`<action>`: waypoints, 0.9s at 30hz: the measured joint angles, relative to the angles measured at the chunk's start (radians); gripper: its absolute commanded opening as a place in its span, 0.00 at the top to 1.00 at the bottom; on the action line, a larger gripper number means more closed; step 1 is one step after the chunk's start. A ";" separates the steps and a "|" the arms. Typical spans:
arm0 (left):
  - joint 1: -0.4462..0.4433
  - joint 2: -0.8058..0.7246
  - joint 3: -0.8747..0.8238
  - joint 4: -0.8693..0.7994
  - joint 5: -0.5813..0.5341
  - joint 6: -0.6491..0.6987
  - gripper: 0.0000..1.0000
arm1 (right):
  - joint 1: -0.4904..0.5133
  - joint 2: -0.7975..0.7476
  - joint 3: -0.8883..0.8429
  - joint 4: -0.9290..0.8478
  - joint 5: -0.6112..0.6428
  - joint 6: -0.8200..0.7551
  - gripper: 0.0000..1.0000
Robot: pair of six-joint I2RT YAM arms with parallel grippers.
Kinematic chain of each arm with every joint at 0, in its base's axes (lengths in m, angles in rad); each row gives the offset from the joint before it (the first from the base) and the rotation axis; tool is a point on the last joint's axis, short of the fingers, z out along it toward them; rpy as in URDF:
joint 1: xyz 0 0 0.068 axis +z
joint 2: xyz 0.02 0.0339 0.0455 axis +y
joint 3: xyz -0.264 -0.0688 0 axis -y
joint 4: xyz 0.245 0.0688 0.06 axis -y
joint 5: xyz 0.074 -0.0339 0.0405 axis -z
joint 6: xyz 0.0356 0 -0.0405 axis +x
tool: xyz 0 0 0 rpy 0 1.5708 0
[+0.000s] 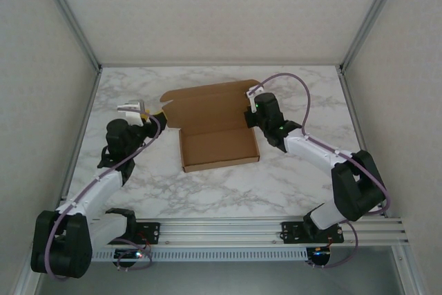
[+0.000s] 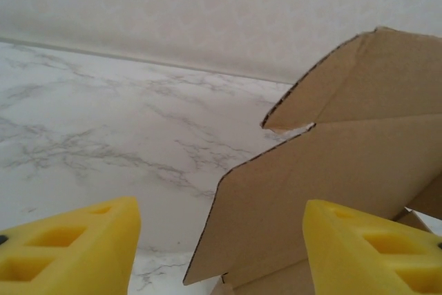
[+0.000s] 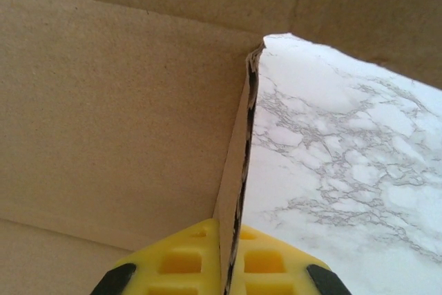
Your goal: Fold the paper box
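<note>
Right gripper [image 3: 231, 243] is clamped on the paper box [image 1: 219, 148], pinching its right side flap [image 3: 238, 170]. The flap edge stands upright between the yellow pads [image 3: 186, 264].

Left gripper [image 2: 221, 240] has its jaws apart and nothing pinched. The left flap [image 2: 324, 184] is just ahead, closer to its right finger [image 2: 373, 246]; can't tell if they touch.

Box sits mid-table [image 1: 207, 198], long axis left-right, with the tray half near the bases and the lid panel [image 1: 207, 105] beyond. The left arm is nearer the free flap, so closing on it looks like the next move.

Top view shows both arms flanking the far half but is too coarse for grip detail. Wrist views settle that.
</note>
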 measured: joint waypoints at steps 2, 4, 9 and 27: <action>0.015 0.024 -0.027 0.061 0.032 -0.001 0.29 | -0.002 -0.004 -0.003 0.000 -0.006 0.003 1.00; 0.027 0.055 -0.040 0.109 0.062 -0.001 0.28 | -0.005 -0.004 -0.003 0.000 -0.012 0.007 1.00; 0.034 0.145 -0.039 0.216 0.160 0.011 0.27 | -0.012 -0.006 -0.010 0.001 -0.021 0.015 1.00; 0.033 0.390 0.074 0.321 0.257 0.162 0.51 | -0.019 -0.006 -0.010 -0.001 -0.061 0.045 1.00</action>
